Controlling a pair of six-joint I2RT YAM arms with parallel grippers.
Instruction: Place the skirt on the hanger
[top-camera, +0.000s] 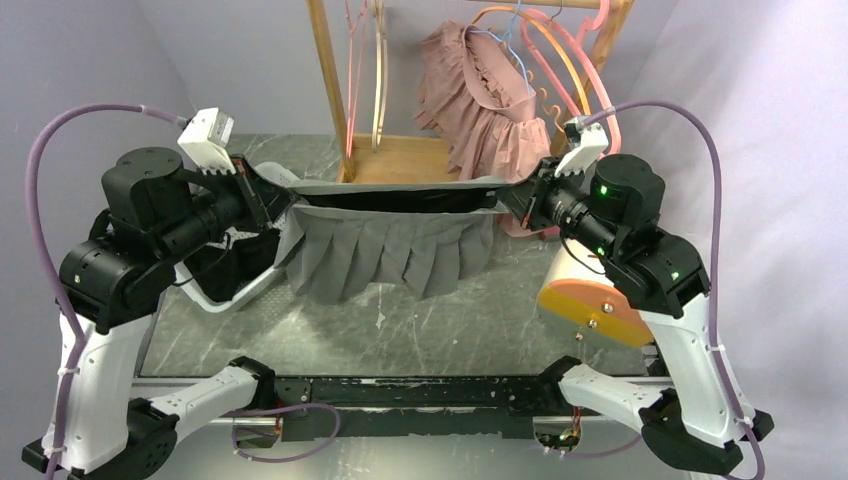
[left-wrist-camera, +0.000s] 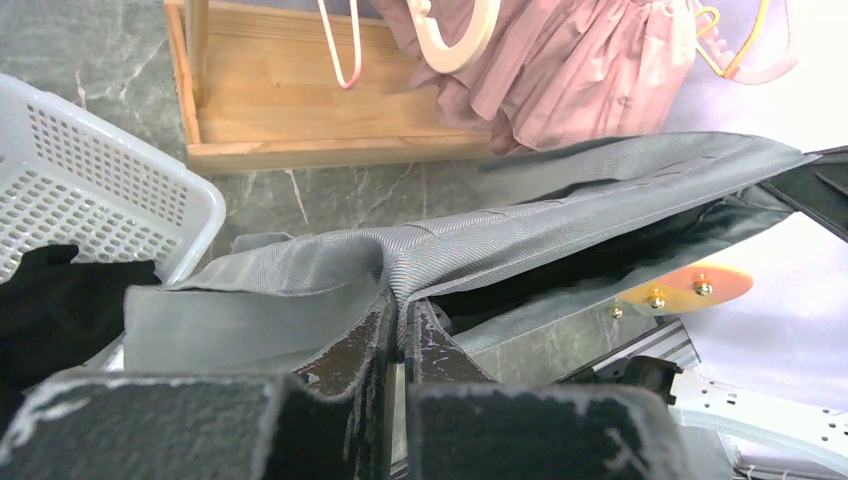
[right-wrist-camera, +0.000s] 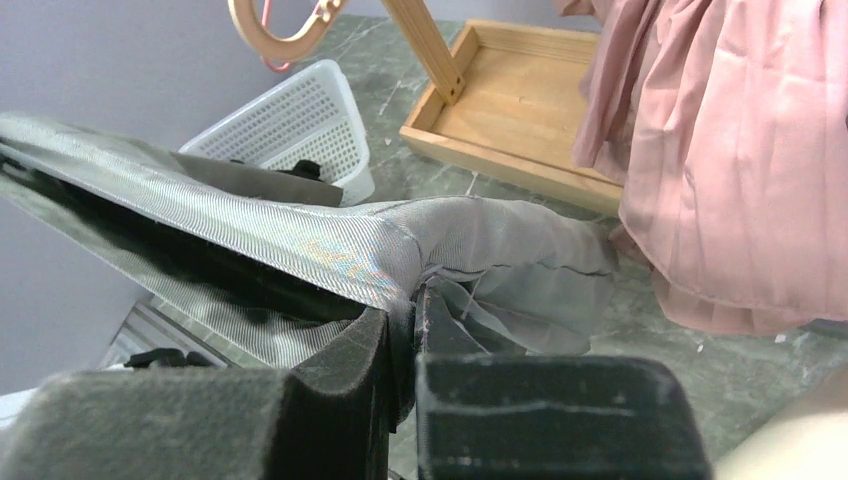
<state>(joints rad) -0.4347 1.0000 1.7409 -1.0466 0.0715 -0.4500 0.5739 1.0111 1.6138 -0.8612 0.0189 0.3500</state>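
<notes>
Grey pleated skirt (top-camera: 390, 250): soft, limp, waistband taut between grips. Left gripper (left-wrist-camera: 400, 312), right gripper (right-wrist-camera: 415, 302) each pinching waistband (top-camera: 400, 186) end; gripping best there.

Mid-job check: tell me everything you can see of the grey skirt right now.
The grey skirt is pleated, of fine woven-looking cloth, dark inside. Its waistband is stretched taut and level, mouth slightly open: the left gripper is shut on one end, the right gripper on the other. The pleats hang toward the table; whether the hem touches it is unclear. It is not yet hung.
</notes>
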